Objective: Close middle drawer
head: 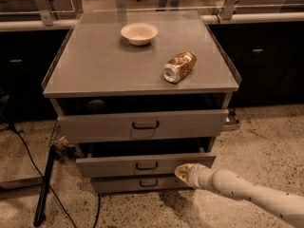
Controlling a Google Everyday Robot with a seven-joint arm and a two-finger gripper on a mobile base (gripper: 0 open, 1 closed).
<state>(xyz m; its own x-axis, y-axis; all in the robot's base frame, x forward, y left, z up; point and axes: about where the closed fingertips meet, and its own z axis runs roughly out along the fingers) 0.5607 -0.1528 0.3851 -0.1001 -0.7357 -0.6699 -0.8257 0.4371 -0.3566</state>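
Note:
The middle drawer [109, 166] is a grey metal drawer with a small dark loop handle [146, 165] at its centre. It sticks out only a little from the grey cabinet [95, 75], with a narrow dark gap above its front. My gripper [184, 173], pale at the end of a white arm [247, 194], rests against the right part of this drawer's front, right of the handle. The taller top drawer [95, 126] also stands slightly out. The narrow bottom drawer [118, 184] sits just below.
A white bowl [139, 33] and a can lying on its side [179, 66] rest on the cabinet top. A black pole and cables [45, 189] lie on the speckled floor at the left. Dark cabinets [266, 61] stand behind.

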